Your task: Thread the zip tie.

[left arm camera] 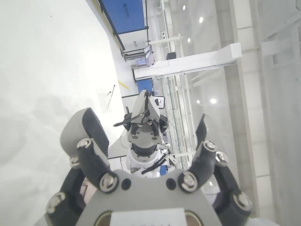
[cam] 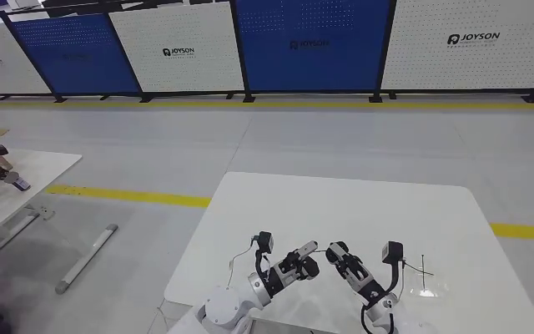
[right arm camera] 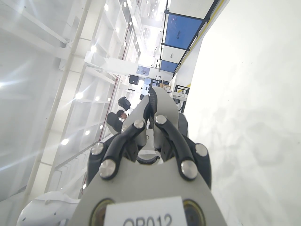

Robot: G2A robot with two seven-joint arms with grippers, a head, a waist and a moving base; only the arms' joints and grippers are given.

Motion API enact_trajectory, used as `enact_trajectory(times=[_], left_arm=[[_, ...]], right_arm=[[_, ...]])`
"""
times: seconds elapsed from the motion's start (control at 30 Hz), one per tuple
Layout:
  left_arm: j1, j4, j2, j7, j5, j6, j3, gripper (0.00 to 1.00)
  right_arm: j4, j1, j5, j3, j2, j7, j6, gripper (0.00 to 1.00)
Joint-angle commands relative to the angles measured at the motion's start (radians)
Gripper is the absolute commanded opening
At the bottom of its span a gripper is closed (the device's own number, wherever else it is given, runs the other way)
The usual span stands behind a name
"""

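Note:
My right gripper [right arm camera: 151, 95] is shut on a black zip tie [right arm camera: 152, 101], whose ribbed strip runs between the closed fingers. In the left wrist view that same gripper [left arm camera: 146, 95] points toward the camera, and a loose end of the tie [left arm camera: 122, 122] sticks out sideways. My left gripper [left arm camera: 148, 123] is open, with its two fingers spread on either side of the right gripper and a short gap between them. In the top view the left gripper [cam: 310, 248] and right gripper [cam: 336, 250] face each other tip to tip above the near part of the white table [cam: 334, 209].
Spare black zip ties [cam: 421, 269] lie on the table beside a clear bag [cam: 427, 290], to the right of the right arm; these spare ties [left arm camera: 110, 97] also appear in the left wrist view. Another white table [cam: 33, 171] stands at the far left across the floor.

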Motion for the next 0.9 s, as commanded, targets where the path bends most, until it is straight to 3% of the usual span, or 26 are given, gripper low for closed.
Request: enact_trajectory(times=[0.0, 0.1, 0.13, 0.17, 0.23, 0.3, 0.37, 0.53, 0.73, 0.87], left_arm=[[-0.004, 0.005, -0.001, 0.028, 0.002, -0.005, -0.001, 1.00], [-0.012, 0.013, -0.005, 0.060, 0.003, -0.017, 0.004, 0.97], [-0.016, 0.015, -0.006, 0.065, 0.000, -0.017, 0.006, 0.60], [-0.019, 0.019, -0.006, 0.069, 0.000, -0.016, 0.009, 0.43], [-0.026, 0.025, -0.008, 0.073, 0.008, -0.013, 0.015, 0.31], [-0.028, 0.030, -0.008, 0.071, 0.019, -0.012, 0.019, 0.29], [-0.028, 0.037, -0.008, 0.073, 0.028, -0.018, 0.022, 0.19], [-0.025, 0.045, -0.006, 0.061, 0.004, -0.034, 0.012, 0.24], [-0.017, 0.039, -0.003, 0.042, -0.004, -0.052, 0.004, 0.18], [-0.015, 0.029, -0.001, 0.023, 0.008, -0.046, 0.003, 0.28]], right_arm=[[0.000, 0.000, 0.000, 0.000, 0.000, 0.000, 0.000, 0.00], [0.000, 0.000, 0.000, 0.000, 0.000, 0.000, 0.000, 0.00], [0.000, 0.000, 0.000, 0.000, 0.000, 0.000, 0.000, 0.00], [0.000, 0.000, 0.000, 0.000, 0.000, 0.000, 0.000, 0.00], [0.000, 0.000, 0.000, 0.000, 0.000, 0.000, 0.000, 0.00], [0.000, 0.000, 0.000, 0.000, 0.000, 0.000, 0.000, 0.00], [0.000, 0.000, 0.000, 0.000, 0.000, 0.000, 0.000, 0.00], [0.000, 0.000, 0.000, 0.000, 0.000, 0.000, 0.000, 0.00], [0.000, 0.000, 0.000, 0.000, 0.000, 0.000, 0.000, 0.00], [0.000, 0.000, 0.000, 0.000, 0.000, 0.000, 0.000, 0.00]])
